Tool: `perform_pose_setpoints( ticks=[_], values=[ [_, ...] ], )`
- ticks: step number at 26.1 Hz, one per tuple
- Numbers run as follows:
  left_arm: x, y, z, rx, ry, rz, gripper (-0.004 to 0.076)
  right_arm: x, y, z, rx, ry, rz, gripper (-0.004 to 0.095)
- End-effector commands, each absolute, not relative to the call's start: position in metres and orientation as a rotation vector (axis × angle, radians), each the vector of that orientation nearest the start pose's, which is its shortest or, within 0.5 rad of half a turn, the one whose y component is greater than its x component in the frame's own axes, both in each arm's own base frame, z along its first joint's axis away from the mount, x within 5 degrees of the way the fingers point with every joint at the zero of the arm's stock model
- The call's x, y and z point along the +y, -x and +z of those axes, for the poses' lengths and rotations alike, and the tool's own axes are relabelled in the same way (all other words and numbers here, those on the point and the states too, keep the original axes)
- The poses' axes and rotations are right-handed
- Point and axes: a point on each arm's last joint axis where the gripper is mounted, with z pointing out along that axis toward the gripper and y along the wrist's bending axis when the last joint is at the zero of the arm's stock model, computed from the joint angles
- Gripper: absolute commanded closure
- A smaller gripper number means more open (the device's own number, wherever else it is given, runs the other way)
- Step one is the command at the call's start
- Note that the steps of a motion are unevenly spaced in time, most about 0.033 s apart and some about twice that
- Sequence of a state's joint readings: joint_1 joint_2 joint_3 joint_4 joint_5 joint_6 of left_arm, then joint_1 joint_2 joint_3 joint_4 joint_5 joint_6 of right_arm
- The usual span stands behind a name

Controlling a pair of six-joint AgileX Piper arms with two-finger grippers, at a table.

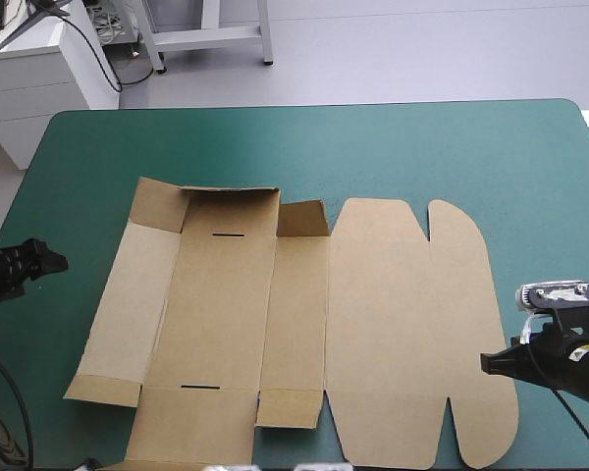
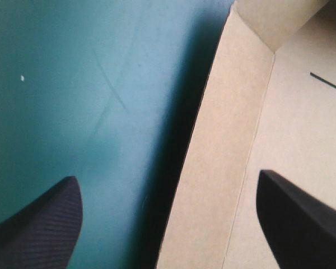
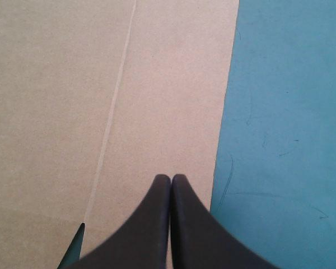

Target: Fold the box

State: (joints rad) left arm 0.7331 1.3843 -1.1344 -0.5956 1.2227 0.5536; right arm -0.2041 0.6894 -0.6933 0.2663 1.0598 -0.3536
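The brown box (image 1: 304,314) lies spread out on the teal-green cover, its rounded lid flaps toward the right. Its far flap (image 1: 231,211) and left side wall (image 1: 128,304) are slightly raised. My left gripper (image 1: 51,257) hovers off the box's left side, open. In the left wrist view its gripper (image 2: 168,176) straddles the edge of the left side wall (image 2: 213,185), one finger over the cover, the other over the board. My right gripper (image 1: 487,363) is shut with nothing in it. In the right wrist view its tip (image 3: 171,179) rests over the lid (image 3: 73,101) near the right edge.
The table's far edge (image 1: 314,106) lies well beyond the box, with a broad band of teal-green cover (image 1: 373,147) between them. A narrower strip of cover (image 1: 560,245) runs right of the lid. The box's near flaps reach the table's front edge (image 1: 177,456).
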Motion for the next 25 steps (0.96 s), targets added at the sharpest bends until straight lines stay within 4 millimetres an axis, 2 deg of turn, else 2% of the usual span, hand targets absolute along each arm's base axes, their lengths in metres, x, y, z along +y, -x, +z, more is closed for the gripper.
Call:
perform_pose_setpoints(
  ticks=[1, 5, 7, 15, 21, 25],
  values=[
    [0.124, -0.217, 0.303, 2.577, 0.366, -0.542, 0.0123, -0.001, -0.111, 0.314, 2.422, 0.115, 0.106, 0.0927],
    [0.114, -0.21, 0.266, 2.581, 0.329, -0.61, 0.0123, -0.001, -0.111, 0.314, 2.422, 0.115, 0.106, 0.0927],
    [0.109, -0.209, 0.258, 2.542, 0.272, -0.66, 0.0123, -0.001, -0.111, 0.314, 2.422, 0.115, 0.106, 0.0927],
    [0.103, -0.209, 0.254, 2.554, 0.227, -0.672, 0.0123, -0.001, -0.111, 0.314, 2.422, 0.115, 0.106, 0.0927],
    [0.073, -0.223, 0.238, 2.717, -0.004, -0.727, 0.0124, -0.001, -0.111, 0.314, 2.421, 0.114, 0.109, 0.0927],
    [0.057, -0.228, 0.225, 2.842, -0.093, -0.722, 0.0124, 0.0, -0.111, 0.314, 2.43, 0.116, 0.116, 0.0927]
  ],
)
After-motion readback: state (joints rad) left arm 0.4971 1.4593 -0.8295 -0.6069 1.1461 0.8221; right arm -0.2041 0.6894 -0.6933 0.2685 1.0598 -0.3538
